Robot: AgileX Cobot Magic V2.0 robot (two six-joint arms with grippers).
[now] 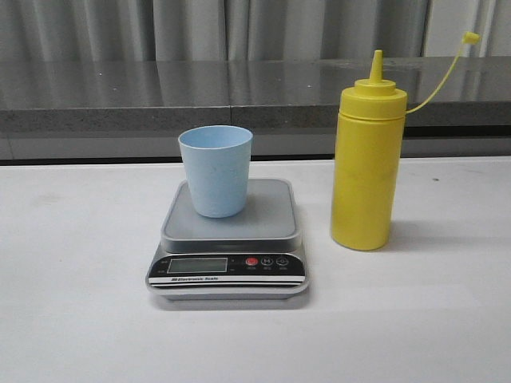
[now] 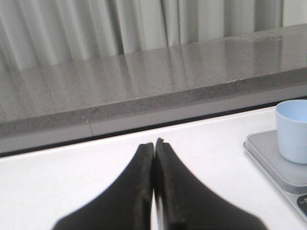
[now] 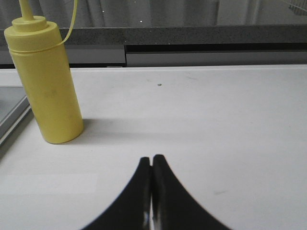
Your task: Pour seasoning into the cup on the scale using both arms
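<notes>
The pale blue cup [image 1: 215, 170] stands upright on the silver-grey scale [image 1: 228, 247] at the table's middle. The yellow squeeze bottle [image 1: 366, 163] stands upright just right of the scale, its thin cap tether arching up to the right. Neither gripper shows in the front view. My left gripper [image 2: 154, 143] is shut and empty over bare table, with the cup [image 2: 293, 130] and scale [image 2: 273, 158] off to one side. My right gripper [image 3: 152, 158] is shut and empty over bare table, apart from the bottle [image 3: 46, 81].
A white table [image 1: 80, 319] holds everything. A grey stone ledge [image 1: 120, 96] runs along the back, with pale curtains behind it. The scale's edge [image 3: 9, 120] shows beside the bottle in the right wrist view.
</notes>
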